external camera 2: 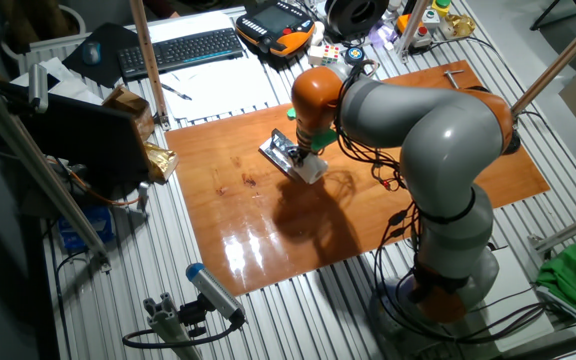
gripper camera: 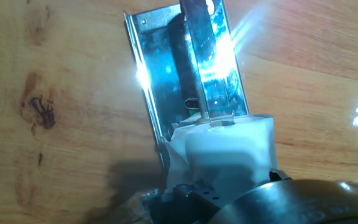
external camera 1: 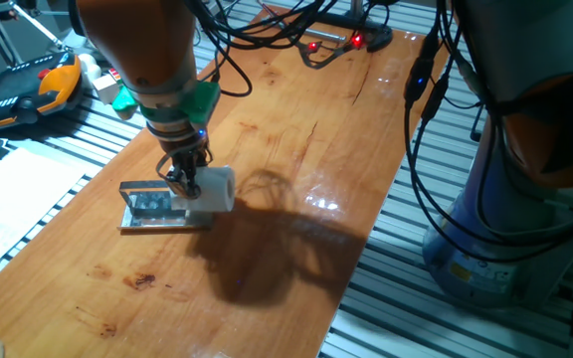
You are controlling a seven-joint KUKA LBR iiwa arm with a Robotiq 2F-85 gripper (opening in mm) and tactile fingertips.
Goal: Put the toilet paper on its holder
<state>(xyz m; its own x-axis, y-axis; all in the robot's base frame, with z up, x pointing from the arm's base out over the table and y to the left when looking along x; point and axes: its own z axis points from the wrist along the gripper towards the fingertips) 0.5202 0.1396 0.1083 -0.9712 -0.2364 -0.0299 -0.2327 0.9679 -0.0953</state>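
Observation:
The holder (external camera 1: 149,204) is a shiny silver plate lying flat on the wooden table, with a raised bar (gripper camera: 205,68) running along it. The toilet paper (external camera 1: 213,191), a small white roll, lies at the holder's right end. In the hand view the bar's tip meets the roll (gripper camera: 225,146) at its near face; whether it enters the core is hidden. My gripper (external camera 1: 181,179) comes straight down and is shut on the roll's end nearest the holder, squeezing it. In the other fixed view the roll (external camera 2: 312,169) sits beside the holder (external camera 2: 279,150) under the gripper (external camera 2: 304,156).
Black cables and a red-lit device (external camera 1: 357,40) lie at the table's far end. An orange teach pendant (external camera 1: 28,88) and a keyboard (external camera 2: 182,48) sit off the table. The arm's base (external camera 2: 450,285) stands beside the table edge.

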